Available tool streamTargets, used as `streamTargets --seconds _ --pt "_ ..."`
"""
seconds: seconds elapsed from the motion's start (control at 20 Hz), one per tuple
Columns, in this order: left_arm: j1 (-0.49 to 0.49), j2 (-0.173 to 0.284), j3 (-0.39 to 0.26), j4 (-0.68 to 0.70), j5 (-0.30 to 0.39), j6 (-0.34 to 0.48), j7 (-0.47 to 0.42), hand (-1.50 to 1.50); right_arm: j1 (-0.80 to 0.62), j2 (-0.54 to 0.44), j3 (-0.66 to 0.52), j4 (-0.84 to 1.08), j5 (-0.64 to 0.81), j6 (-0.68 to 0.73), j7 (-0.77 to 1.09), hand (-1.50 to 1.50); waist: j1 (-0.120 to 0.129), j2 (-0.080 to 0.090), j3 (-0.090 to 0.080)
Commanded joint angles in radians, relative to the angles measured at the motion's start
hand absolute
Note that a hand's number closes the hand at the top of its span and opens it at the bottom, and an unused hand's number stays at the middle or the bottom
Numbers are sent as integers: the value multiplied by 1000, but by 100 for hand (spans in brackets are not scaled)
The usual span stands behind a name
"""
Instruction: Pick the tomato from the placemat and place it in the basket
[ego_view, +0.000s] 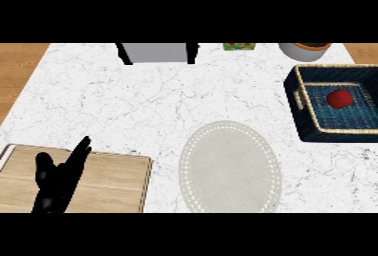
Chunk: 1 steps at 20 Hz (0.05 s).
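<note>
Right now the biggest thing I can see from the head view is the white marbled counter (148, 100), which runs nearly edge to edge, with strips of wooden floor showing at the far left and right corners. Next in size is the wooden cutting board (111, 182) at the lower left, lying flat on the counter. Just to its right lies the pale oval placemat (230, 167), bare on top — nothing rests on it. On the right edge sits the dark basket (314, 132) with its woven light trim and a handle on its left wall, well apart from the placemat. Along the far edge I make out a grey boxy appliance (156, 52), a round pot (304, 51) cut off by the view's top, and a small green and yellow packet (239, 46) between them; I cannot tell what that is.

My left hand (60, 180) shows over the cutting board at the lower left — fingers straight and pointing up, thumb apart, holding nothing. I see no right hand in this view.

Smallest is the red tomato (340, 98), already lying inside the basket on its blue woven floor.
</note>
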Motion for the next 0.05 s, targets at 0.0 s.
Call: streamTargets --seconds 0.0 --pt "33 -19 -13 51 -21 10 19 0 95 -57 -93 74 -55 37 -94 -150 -6 13 -15"
